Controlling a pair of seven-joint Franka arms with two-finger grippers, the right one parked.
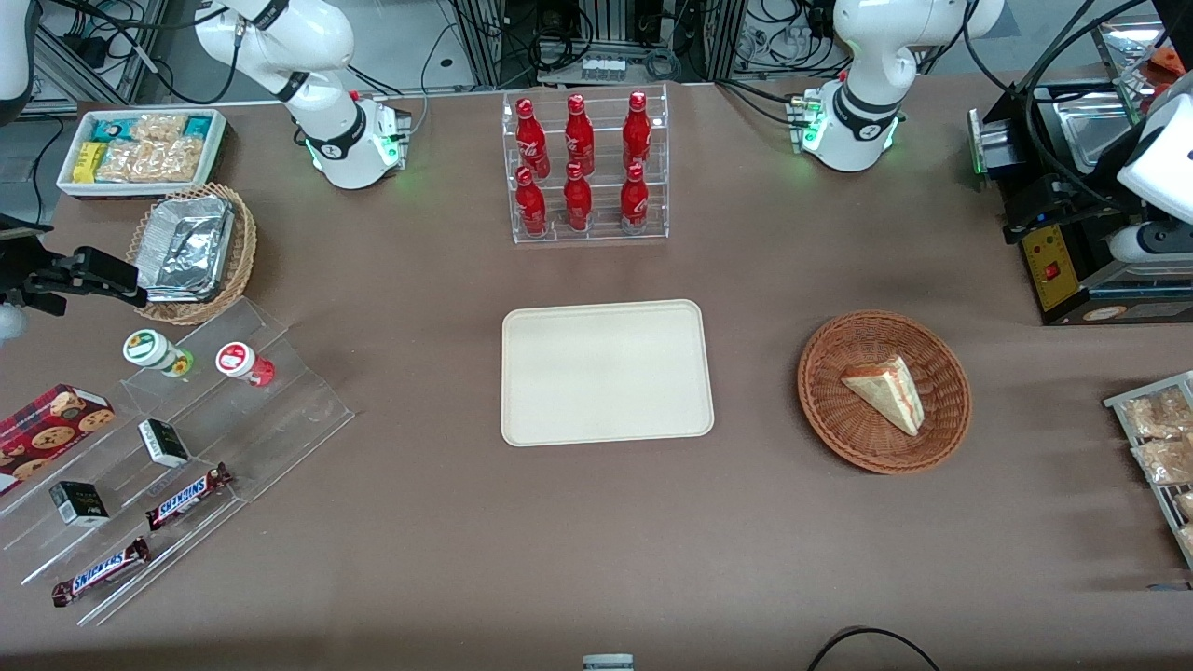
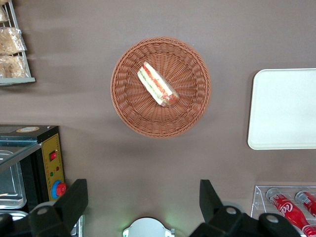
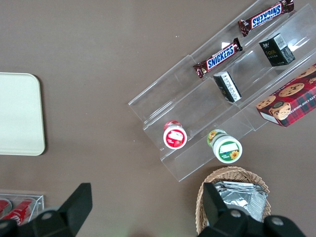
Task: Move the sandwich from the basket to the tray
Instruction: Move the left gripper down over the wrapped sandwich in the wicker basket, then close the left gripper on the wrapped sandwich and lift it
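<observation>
Sandwich (image 2: 158,84) standing on edge in basket (image 2: 190,66) toward the working arm's end of the bench, tray (image 1: 606,424) mid-bench bare to receive it, gripper (image 2: 143,207) high above with fingers spread, holding nothing, ready to descend.

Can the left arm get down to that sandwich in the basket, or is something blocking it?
Probably yes. The sandwich lies uncovered and alone in the basket, and nothing stands over it. The gripper hangs high above the table with its fingers spread wide, so a straight descent looks free.
</observation>
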